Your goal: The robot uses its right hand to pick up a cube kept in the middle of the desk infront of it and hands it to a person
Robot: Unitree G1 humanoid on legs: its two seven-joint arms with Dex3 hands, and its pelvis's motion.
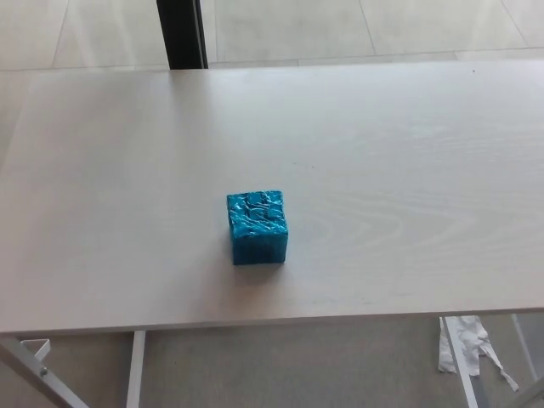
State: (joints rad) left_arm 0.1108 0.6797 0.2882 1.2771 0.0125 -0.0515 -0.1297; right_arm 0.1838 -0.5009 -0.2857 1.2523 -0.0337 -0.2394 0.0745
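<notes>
no part of the robot's body shows here: neither arm nor either hand is in view.

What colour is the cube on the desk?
The cube is blue-teal with a shiny, wrinkled surface, shown best in the head view.

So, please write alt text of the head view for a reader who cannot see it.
A blue cube with a crinkled, shiny surface sits alone near the middle of a pale wooden desk. No robot hand or person is visible; a dark post stands beyond the far edge.
</notes>
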